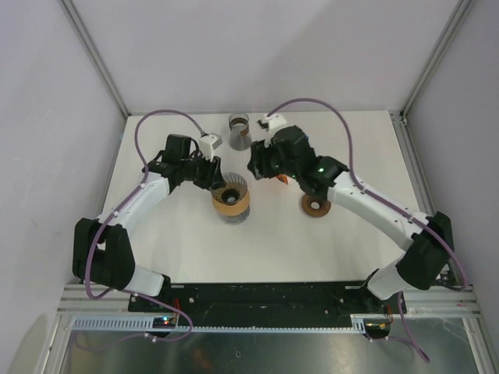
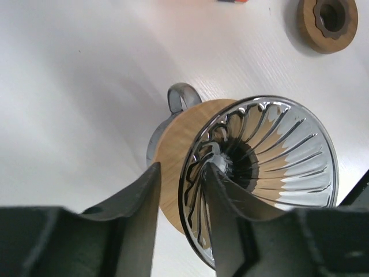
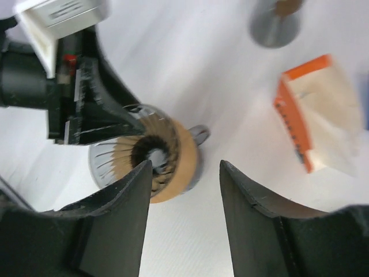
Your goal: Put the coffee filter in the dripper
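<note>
Dripper stands mid-table, its ribs showing. Left end effector is slightly spread, fingers straddling the dripper's rim, one inside and one outside. Right end effector hangs above the dripper, spread wide and empty. Filter pack lies between the dripper and the right edge, apart from both.

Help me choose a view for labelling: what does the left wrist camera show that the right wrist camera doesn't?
Only left wrist: the wooden ring. Only right wrist: the grey container, the orange-edged filter pack in full, and the open, empty right pincer. Both: the dripper, no filter inside, with the left pincer straddling its rim.
</note>
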{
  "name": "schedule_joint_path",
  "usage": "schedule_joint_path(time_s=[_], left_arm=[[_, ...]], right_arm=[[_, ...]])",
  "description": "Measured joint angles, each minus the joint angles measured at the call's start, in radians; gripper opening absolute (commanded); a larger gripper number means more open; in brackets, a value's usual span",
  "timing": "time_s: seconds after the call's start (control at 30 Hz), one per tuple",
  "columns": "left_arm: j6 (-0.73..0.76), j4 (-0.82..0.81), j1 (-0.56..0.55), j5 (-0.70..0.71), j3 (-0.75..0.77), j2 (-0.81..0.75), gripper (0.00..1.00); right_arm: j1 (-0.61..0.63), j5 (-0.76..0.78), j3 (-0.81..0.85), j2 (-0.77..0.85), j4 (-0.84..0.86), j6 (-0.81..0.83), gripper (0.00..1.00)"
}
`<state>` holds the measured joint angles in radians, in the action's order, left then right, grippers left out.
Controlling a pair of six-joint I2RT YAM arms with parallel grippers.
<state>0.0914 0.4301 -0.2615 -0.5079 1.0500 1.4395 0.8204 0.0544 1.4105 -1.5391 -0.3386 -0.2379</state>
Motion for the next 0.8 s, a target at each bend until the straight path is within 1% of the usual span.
schedule_joint_path(time_s=[0.17,0.23,0.33,0.43,0.53,0.6,0.73,0.8], left_arm=[[0.006,0.001,0.000,0.010,0.046,-0.003,0.58],[0.005,0.001,0.000,0.010,0.061,-0.014,0.63],[0.005,0.002,0.000,0.009,0.076,-0.034,0.69],[0.006,0.002,0.000,0.010,0.089,-0.055,0.72],[0.006,0.001,0.007,0.013,0.093,-0.077,0.72],[0.007,0.002,0.016,0.019,0.093,-0.090,0.73],[0.006,0.002,0.039,0.032,0.093,-0.104,0.73],[0.006,0.002,0.048,0.035,0.093,-0.104,0.73]], right_arm=[[-0.131,0.000,-0.035,0.089,0.003,0.035,0.52],[-0.199,-0.018,-0.059,0.104,0.015,0.054,0.54],[-0.293,-0.056,-0.103,0.100,0.027,0.091,0.59],[-0.371,-0.105,-0.137,0.062,0.032,0.145,0.60],[-0.416,-0.153,-0.146,-0.002,0.045,0.195,0.52],[-0.432,-0.186,-0.149,-0.046,0.057,0.221,0.49],[-0.447,-0.246,-0.153,-0.115,0.082,0.259,0.45],[-0.449,-0.274,-0.153,-0.138,0.087,0.270,0.42]])
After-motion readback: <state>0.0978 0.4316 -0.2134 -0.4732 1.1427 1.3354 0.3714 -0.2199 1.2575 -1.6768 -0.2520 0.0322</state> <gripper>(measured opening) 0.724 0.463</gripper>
